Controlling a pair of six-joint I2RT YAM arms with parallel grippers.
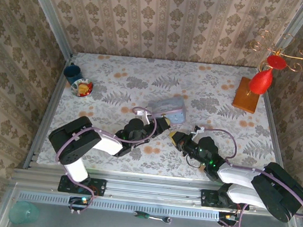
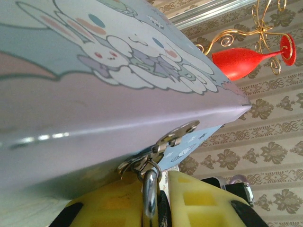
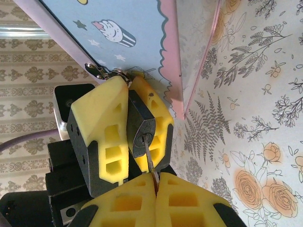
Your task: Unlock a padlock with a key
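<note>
**Yellow fingers pinch both lock and key at the tin's front edge**

Yellow-padded, the left gripper (image 2: 152,191) is clenched on the small dark metal padlock (image 3: 141,130), its two fingers pressed against the flat sides of the body. The thin silver steel shackle (image 2: 150,196) runs up from between them to the little metal hasp (image 2: 176,136) of the pastel rectangular tin box with a cartoon picture (image 2: 94,94). In the top view the lock sits at the tin's 6 o'clock edge, between the two arms.

In the right wrist view, the right gripper (image 3: 155,182) is closed tight on the slim metal key (image 3: 150,163), which comes in from 6 o'clock; its blade tip is at the keyhole, though how deep it sits cannot be told.

The padlock is probably light, hard and smooth, and, hanging from the hasp, it would swing if let go. The grip on its flat sides looks like the right hold to resist a twist. The key looks thin and could slip or bend, so it is best turned squarely about its own axis.
</note>
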